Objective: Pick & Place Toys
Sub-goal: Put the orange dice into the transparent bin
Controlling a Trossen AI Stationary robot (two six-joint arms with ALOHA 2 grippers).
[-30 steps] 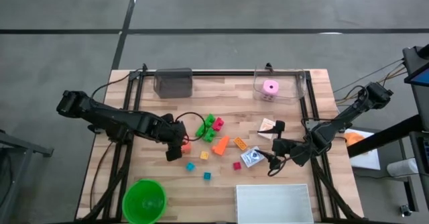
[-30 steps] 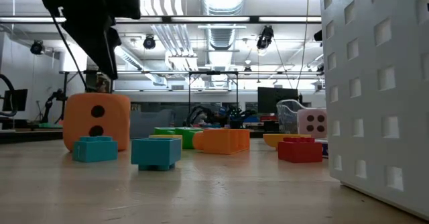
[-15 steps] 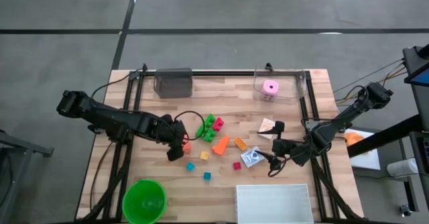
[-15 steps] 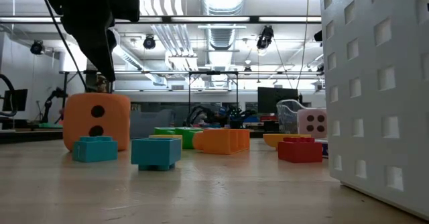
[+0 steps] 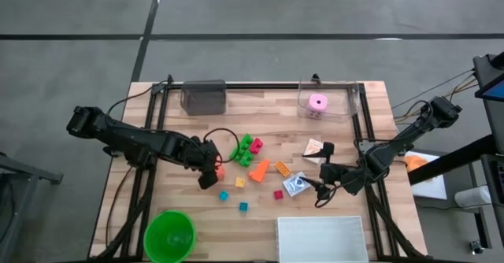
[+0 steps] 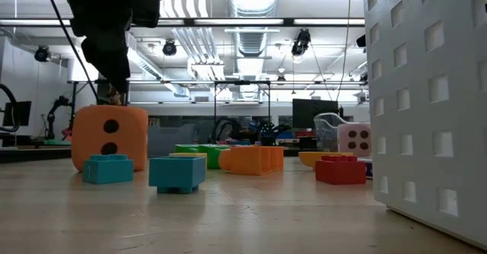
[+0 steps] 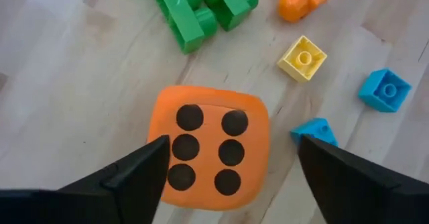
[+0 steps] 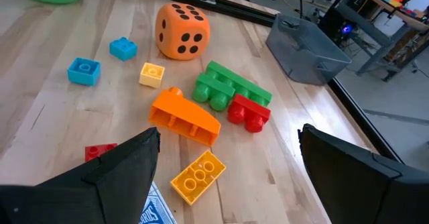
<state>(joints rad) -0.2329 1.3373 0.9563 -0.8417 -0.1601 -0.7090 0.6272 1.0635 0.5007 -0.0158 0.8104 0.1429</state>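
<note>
high view: the left gripper (image 5: 209, 171) sits over the orange die (image 5: 218, 171) near the middle of the wooden table (image 5: 157, 121), and only a sliver of orange shows beside it. green bricks (image 5: 247, 148) lie just beside it, with an orange brick (image 5: 259, 170) close by. two teal cubes (image 5: 224, 195) and a small yellow cube (image 5: 239, 183) lie nearer the green bowl (image 5: 168, 235). the right gripper (image 5: 324, 172) is held over the right part of the table near a printed card (image 5: 296, 186), above the white tray (image 5: 322, 238). a pink die (image 5: 317, 103) lies in a clear container (image 5: 346, 105) at the far edge, along from a grey bin (image 5: 204, 96).

low view: the orange die (image 6: 109, 136) stands on the table with the dark left arm above it. teal cubes (image 6: 176, 173) are in front, and the perforated white tray (image 6: 426, 94) fills the right side.

left wrist view: the orange die (image 7: 209, 146) lies between the two dark fingers (image 7: 131, 174), which stand wide apart at either side of it. whether the pads touch it cannot be told. the six-dot face points at the camera.

right wrist view: the right gripper's fingers (image 8: 124, 167) are spread wide with nothing between them. ahead lie a yellow brick (image 8: 198, 176), the orange brick (image 8: 184, 117), a red brick (image 8: 249, 113) and the green bricks (image 8: 230, 87).
</note>
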